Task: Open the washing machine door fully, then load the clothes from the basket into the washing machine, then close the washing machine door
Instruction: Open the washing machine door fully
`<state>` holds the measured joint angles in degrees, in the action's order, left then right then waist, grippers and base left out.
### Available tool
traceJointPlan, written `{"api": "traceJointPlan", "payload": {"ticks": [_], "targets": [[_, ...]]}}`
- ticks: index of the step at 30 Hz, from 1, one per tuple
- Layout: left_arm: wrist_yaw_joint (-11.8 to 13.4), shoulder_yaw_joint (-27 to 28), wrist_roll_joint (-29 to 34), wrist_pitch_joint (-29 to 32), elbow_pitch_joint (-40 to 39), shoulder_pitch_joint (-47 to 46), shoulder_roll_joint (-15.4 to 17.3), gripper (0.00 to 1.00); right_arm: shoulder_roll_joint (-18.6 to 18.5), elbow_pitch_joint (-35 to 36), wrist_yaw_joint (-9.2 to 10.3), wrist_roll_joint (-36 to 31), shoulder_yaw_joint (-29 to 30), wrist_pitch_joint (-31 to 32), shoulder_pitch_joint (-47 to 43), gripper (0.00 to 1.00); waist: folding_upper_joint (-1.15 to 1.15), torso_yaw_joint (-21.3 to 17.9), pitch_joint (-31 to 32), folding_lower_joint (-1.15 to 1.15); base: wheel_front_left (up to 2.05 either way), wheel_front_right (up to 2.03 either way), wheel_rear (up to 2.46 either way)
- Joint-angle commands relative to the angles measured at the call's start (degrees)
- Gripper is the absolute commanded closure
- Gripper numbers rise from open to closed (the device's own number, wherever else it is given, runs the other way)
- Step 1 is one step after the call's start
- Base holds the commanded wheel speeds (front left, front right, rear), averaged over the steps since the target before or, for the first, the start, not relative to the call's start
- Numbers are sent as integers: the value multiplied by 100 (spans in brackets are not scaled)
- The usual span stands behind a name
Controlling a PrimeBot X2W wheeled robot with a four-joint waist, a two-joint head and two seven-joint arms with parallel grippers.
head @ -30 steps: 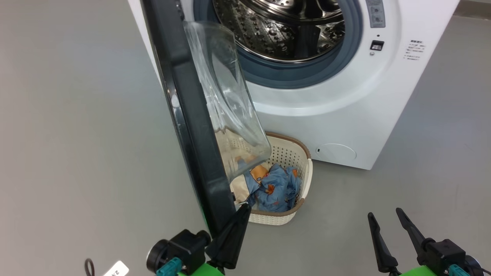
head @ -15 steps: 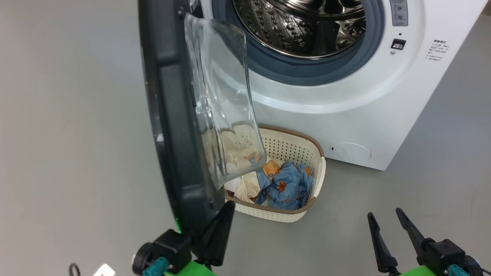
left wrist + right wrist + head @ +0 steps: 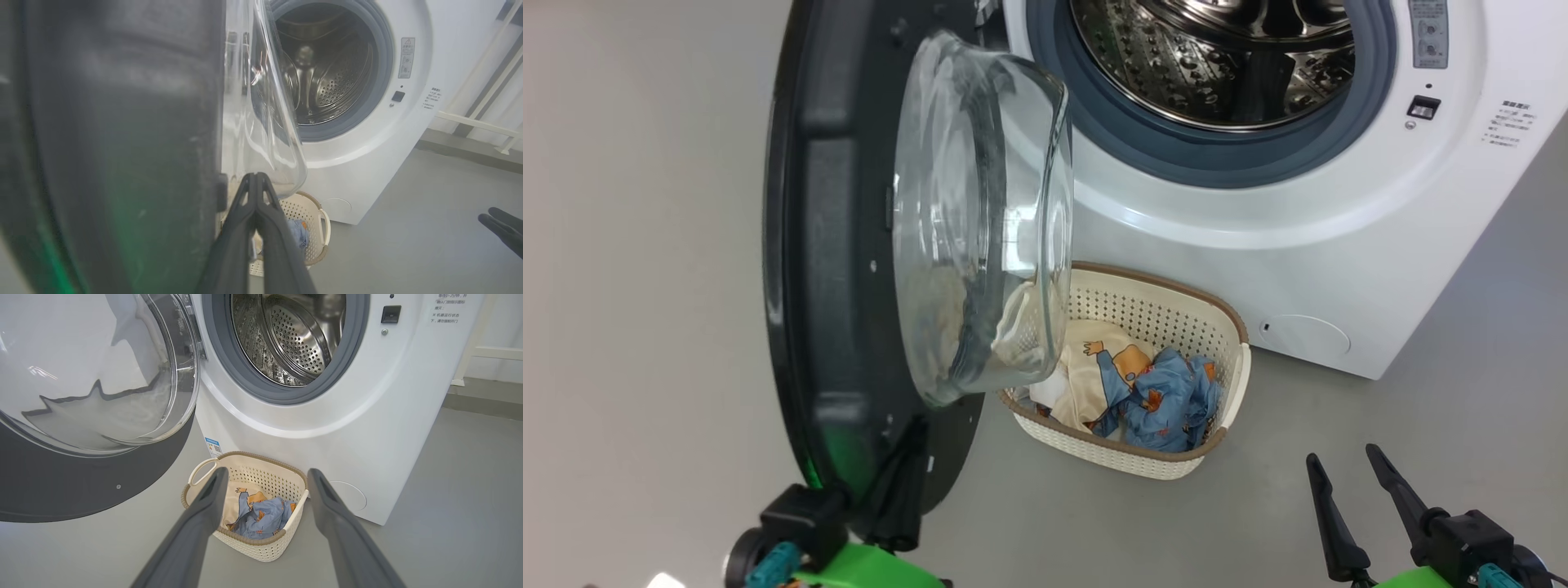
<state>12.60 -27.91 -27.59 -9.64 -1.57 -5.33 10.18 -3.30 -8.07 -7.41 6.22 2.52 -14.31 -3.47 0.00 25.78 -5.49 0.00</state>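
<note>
A: Where is the door (image 3: 833,245)?
B: Swung out from the washing machine (image 3: 1258,269); the left fingers (image 3: 903,490), pressed together, sit at its lower rim.
A: The right fingers (image 3: 1327,514)?
B: Spread, empty, near the basket (image 3: 1168,465) of clothes (image 3: 1160,392) on the floor (image 3: 645,327).

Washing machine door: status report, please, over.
Left gripper shut, low beside washing machine door. Right gripper open, empty. Door stands wide. Clothes in basket.
</note>
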Motion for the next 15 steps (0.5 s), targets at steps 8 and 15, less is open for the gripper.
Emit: {"api": "traceJointPlan", "payload": {"ticks": [8, 15], "targets": [[96, 847, -218, -235, 166, -221, 492, 100, -80, 104, -8, 60, -208, -69, 132, 0, 0, 69, -13, 0, 0, 0, 0], [65, 1141, -316, -300, 460, -441, 659, 100, -170, 101, -8, 48, -248, -69, 155, 0, 0, 10, -78, 0, 0, 0, 0]]}}
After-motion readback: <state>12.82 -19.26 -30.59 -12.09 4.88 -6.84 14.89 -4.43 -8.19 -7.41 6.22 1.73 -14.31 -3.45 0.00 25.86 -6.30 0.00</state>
